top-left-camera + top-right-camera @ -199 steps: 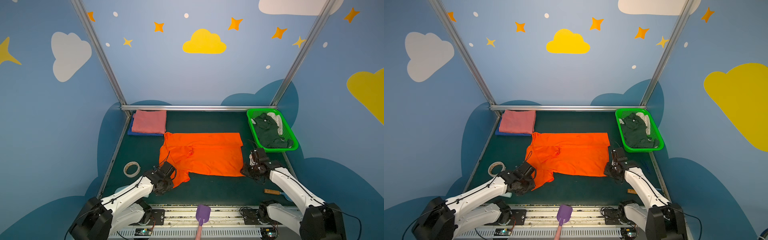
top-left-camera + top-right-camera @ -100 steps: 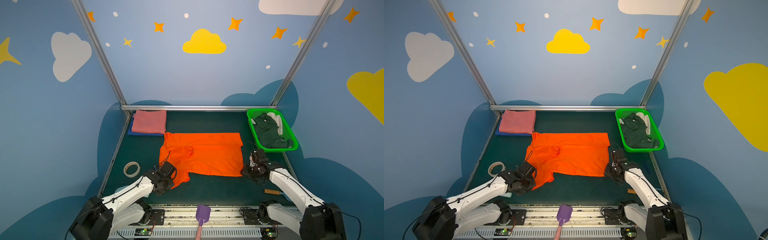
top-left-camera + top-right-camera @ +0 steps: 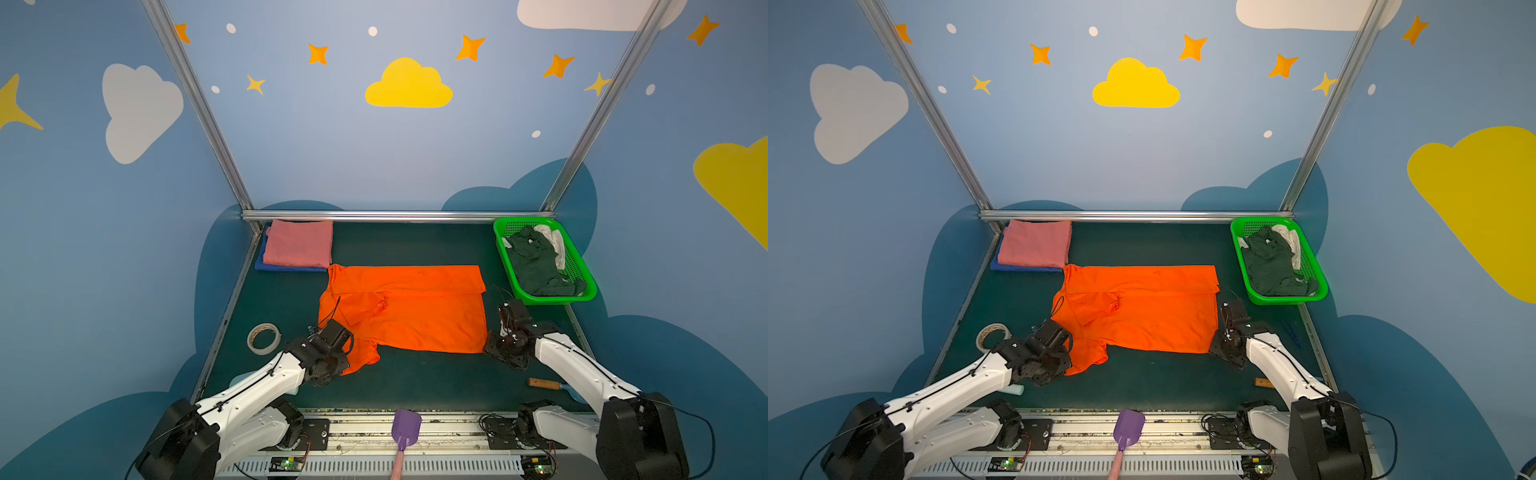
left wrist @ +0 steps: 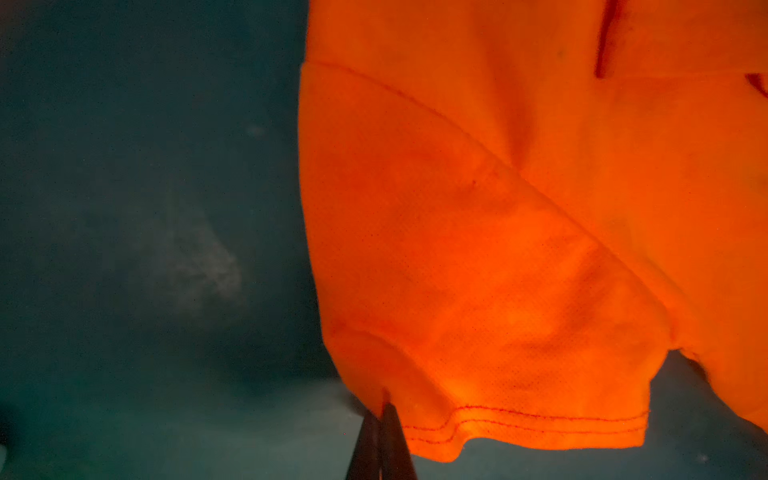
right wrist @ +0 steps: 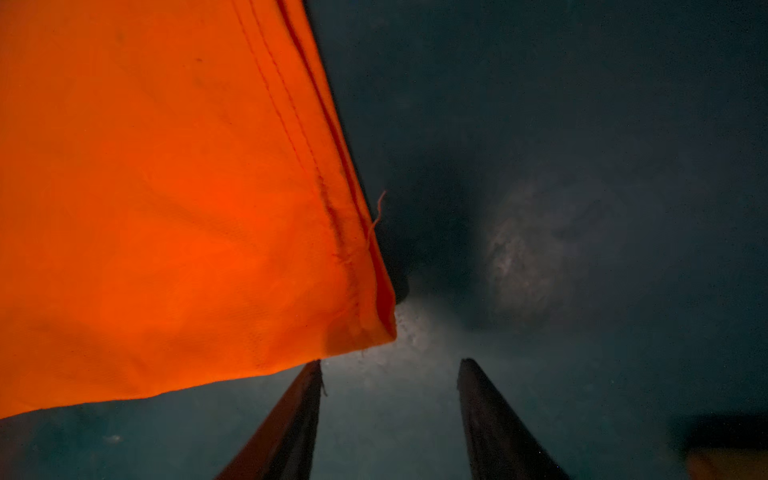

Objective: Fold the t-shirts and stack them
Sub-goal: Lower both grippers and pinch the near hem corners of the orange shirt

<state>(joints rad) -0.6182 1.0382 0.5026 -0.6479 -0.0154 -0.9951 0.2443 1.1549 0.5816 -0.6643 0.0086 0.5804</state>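
The orange t-shirt (image 3: 415,307) (image 3: 1150,311) lies spread flat on the dark green mat, its far edge folded over. My left gripper (image 3: 334,353) (image 4: 382,409) is shut on the corner of its near left sleeve (image 4: 478,311), at the stitched hem. My right gripper (image 3: 498,345) (image 5: 390,363) stands open at the shirt's near right corner (image 5: 365,316). One fingertip (image 5: 313,374) touches the hem edge, and only mat shows between the fingers. A folded pink t-shirt (image 3: 299,243) lies on a folded blue t-shirt (image 3: 286,268) at the back left.
A green mesh basket (image 3: 582,286) with dark green and white cloth stands at the back right. A tape roll (image 3: 263,338) lies left of my left arm. A wooden-handled tool (image 3: 544,383) lies near the right arm. A purple scoop (image 3: 406,424) sits on the front rail.
My left gripper has closed on the orange sleeve corner. My right gripper has opened a little wider. Both arms have hardly moved.
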